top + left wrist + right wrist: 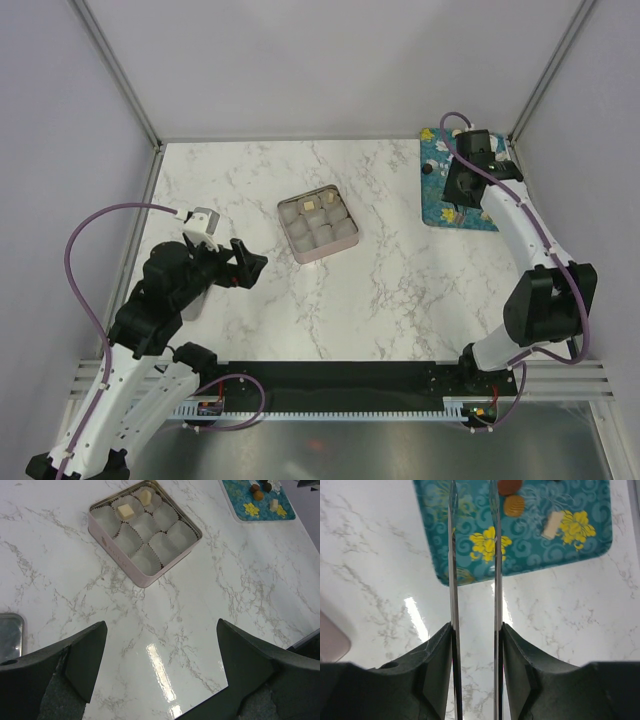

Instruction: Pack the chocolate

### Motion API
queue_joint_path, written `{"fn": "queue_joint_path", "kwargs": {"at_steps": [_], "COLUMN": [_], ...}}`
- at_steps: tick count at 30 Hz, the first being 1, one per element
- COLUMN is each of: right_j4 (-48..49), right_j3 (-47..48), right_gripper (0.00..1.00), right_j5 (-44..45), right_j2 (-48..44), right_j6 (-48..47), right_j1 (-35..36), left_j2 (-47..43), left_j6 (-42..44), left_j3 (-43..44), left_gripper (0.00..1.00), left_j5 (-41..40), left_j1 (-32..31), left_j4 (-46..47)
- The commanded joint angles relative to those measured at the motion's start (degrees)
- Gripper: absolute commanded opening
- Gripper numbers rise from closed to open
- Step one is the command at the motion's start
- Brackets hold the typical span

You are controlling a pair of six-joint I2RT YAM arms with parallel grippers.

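A square pink tin point(345, 238) with white paper cups sits mid-table. Two cream-white chocolate pieces point(126, 511) lie in its far cups. More chocolate lies on a teal flowered tray point(432, 192) at the far right: brown round pieces point(514, 505) and a cream piece point(551, 526). My right gripper point(476, 630) is over the tray's near edge, shut on long thin metal tongs point(453, 555). The tong arms stand apart and reach over the tray; their tips are out of view. My left gripper point(160, 650) is open and empty above the marble, near-left of the tin.
The tray also shows in the left wrist view point(240, 502) with several pieces point(258, 495) on it. A grey metal lid edge point(10, 635) lies left of my left gripper. Grey walls close the table's left, back and right sides.
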Motion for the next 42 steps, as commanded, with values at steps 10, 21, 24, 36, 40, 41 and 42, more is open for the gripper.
{"fn": "queue_joint_path", "kwargs": {"at_steps": [10,21,24,36,40,41,42], "right_j4": [5.3,9.0,10.05,11.81,11.72,11.72,11.81], "right_j3": [-6.4,-9.21,-9.92,-8.78,-8.86,-9.04,-9.13], "right_gripper": [0.53,0.54,0.54,0.53,0.52,0.51,0.5], "right_j5": [-5.68,-6.82,-7.35,-8.93,-9.9,-10.07,-10.42], "right_j2": [0.22,3.47,4.18,8.04,8.14,8.05,7.87], "right_j6": [-1.51,-1.42,-1.77,-2.48,-2.39,-2.39,-2.3], "right_j1": [-9.36,-11.39,-11.92,-13.06,-13.06,-13.06,-13.06], "left_j2": [0.2,0.9,0.81,1.52,1.17,1.25,1.34], "left_j6": [1.81,1.98,1.9,2.07,1.98,1.98,1.98], "left_j3": [0.32,0.32,0.32,0.49,0.32,0.32,0.32], "left_gripper": [0.99,0.99,0.99,0.99,0.99,0.99,0.99], "left_j5": [-0.35,-0.53,-0.61,-0.97,-1.32,-1.32,-1.23], "left_j1": [-0.16,-0.16,-0.16,-0.16,-0.16,-0.16,-0.16], "left_j4": [0.55,0.47,0.55,0.55,0.47,0.55,0.55]}}
